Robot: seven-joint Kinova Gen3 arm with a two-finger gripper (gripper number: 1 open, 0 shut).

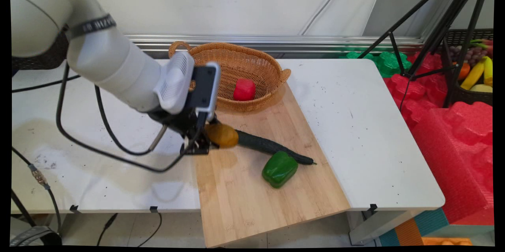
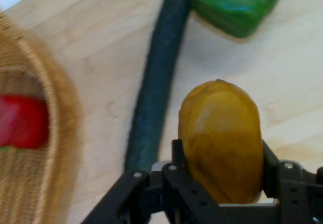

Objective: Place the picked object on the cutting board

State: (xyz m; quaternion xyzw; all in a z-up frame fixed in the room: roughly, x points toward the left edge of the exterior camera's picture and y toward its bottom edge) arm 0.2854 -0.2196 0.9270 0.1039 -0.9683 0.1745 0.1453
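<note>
My gripper [image 1: 211, 137] is shut on a yellow-orange mango [image 1: 223, 135] and holds it just above the wooden cutting board [image 1: 252, 189]. In the hand view the mango [image 2: 222, 141] sits clamped between the two black fingers [image 2: 177, 158]. A long dark green cucumber [image 1: 272, 147] lies on the board right beside the mango, running away to the right. A green bell pepper [image 1: 279, 168] rests next to the cucumber's far end. Behind the gripper stands a wicker basket [image 1: 252, 60] with a red bell pepper [image 1: 244, 89] inside; the basket [image 2: 55, 133] and red pepper [image 2: 22, 121] show at the hand view's left.
The board overhangs the white table's [image 1: 355, 126] near edge. Black cables [image 1: 118, 149] hang from the arm over the table's left part. A black tripod [image 1: 434, 27], red and green foam [image 1: 453, 133] and a crate of fruit [image 1: 473, 74] stand off the table at the right.
</note>
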